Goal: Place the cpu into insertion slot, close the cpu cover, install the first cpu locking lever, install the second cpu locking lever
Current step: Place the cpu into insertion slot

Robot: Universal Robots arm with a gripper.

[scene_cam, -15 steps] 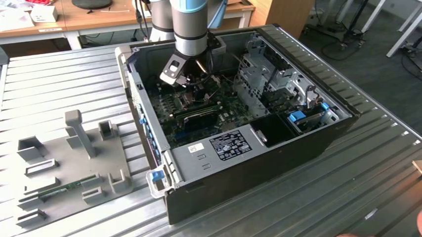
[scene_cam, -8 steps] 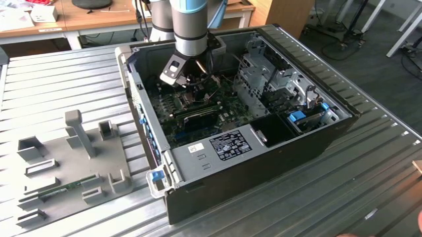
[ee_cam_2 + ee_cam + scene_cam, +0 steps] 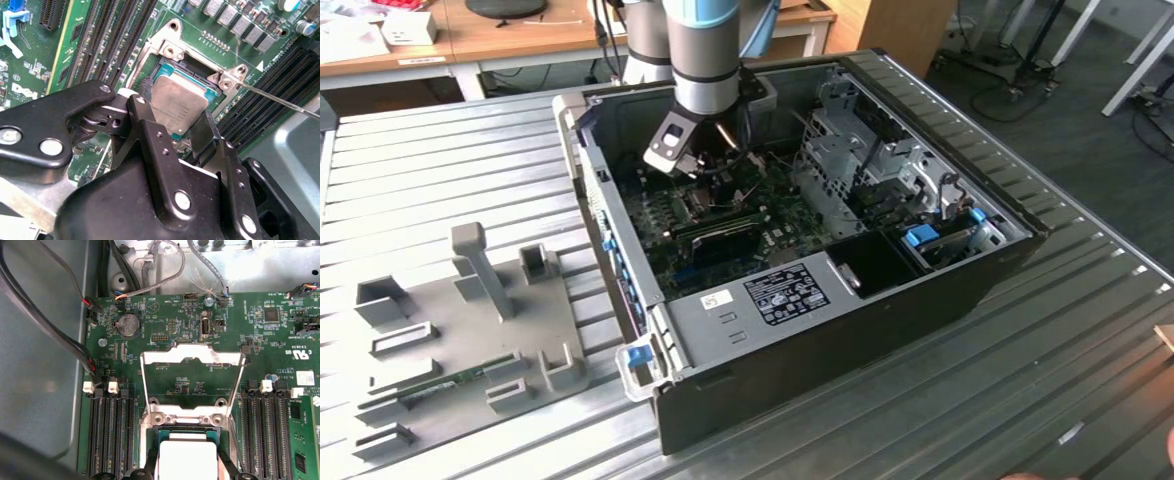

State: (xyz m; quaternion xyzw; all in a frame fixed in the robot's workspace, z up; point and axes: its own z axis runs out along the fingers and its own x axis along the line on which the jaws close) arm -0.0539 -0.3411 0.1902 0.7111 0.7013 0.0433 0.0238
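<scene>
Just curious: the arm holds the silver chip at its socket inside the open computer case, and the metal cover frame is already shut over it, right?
Not quite. The first wrist view shows the cpu cover swung open, away from the insertion slot. The rest stands: the gripper holds the cpu at the slot, inside the open case.

cpu (image 3: pixel 177 107): dull silver-grey top, thin green rim
insertion slot (image 3: pixel 192 67): dark inside, silver metal rim
cpu cover (image 3: pixel 192 355): bare silver frame
hand (image 3: pixel 175 117): matte black, silver screw heads
circuit board (image 3: pixel 260 340): green, fine pale print
memory slots (image 3: pixel 107 435): black, with white end clips
arm (image 3: pixel 707 60): grey, with a light blue band
computer case (image 3: pixel 854 340): black outside, grey metal inside
counter (image 3: pixel 427 170): silver-grey, ribbed in parallel lines
fixture plate (image 3: pixel 467 320): plain grey
</scene>
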